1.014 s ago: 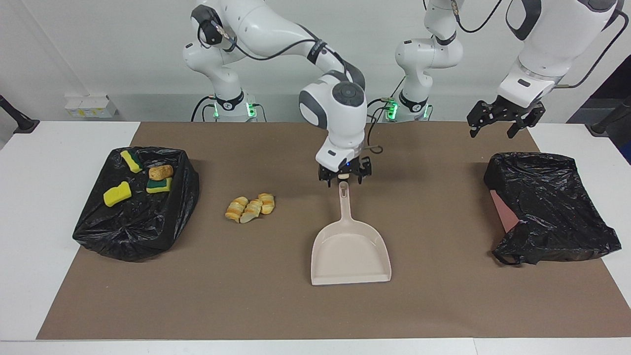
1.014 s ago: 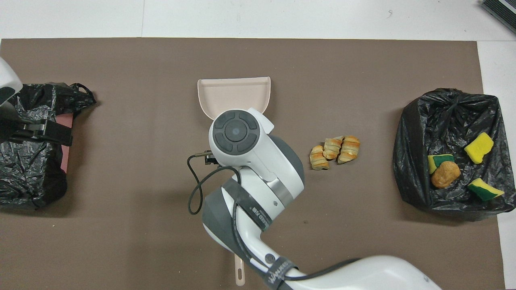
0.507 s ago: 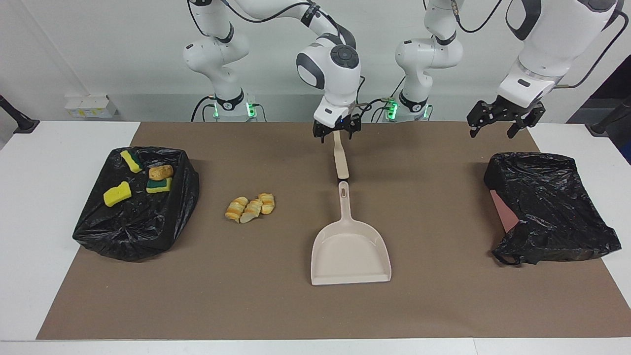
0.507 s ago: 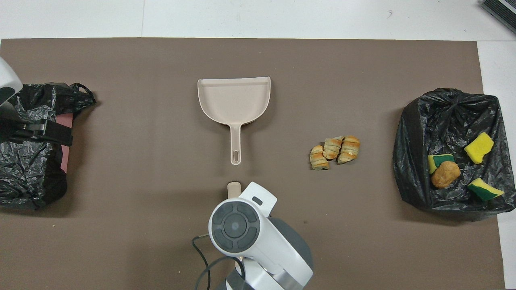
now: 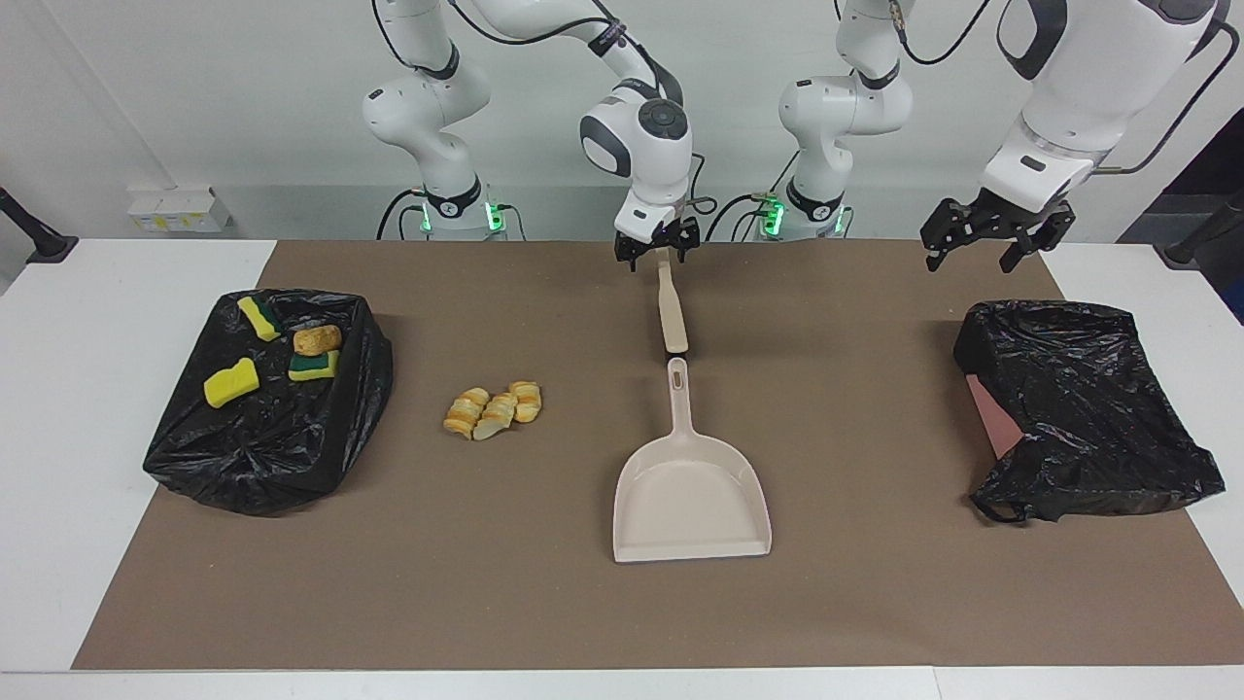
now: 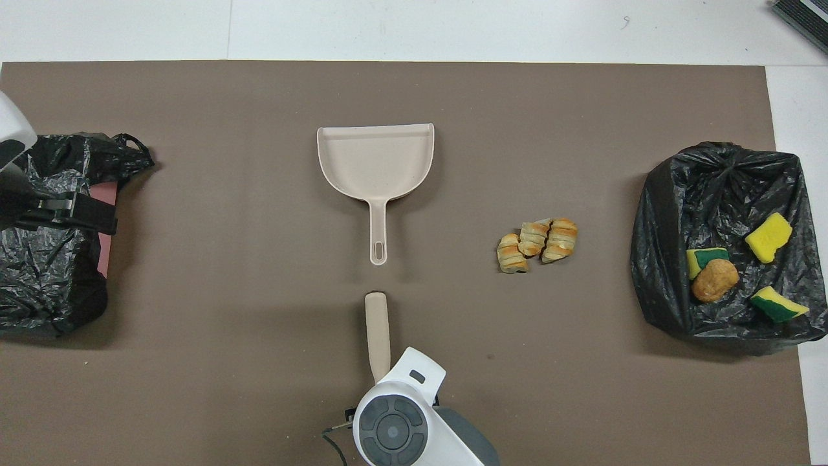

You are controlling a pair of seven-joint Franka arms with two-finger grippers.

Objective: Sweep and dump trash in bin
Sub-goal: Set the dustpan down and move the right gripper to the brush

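Two grippers open: right gripper (image 5: 657,251) top center over brush (image 5: 671,309), left gripper (image 5: 991,236) upper right; bread pieces (image 5: 494,409) center-left.

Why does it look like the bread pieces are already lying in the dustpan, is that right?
Not right. The bread pieces lie on the brown mat beside the dustpan, toward the right arm's end. The pan is empty, as the overhead view shows.
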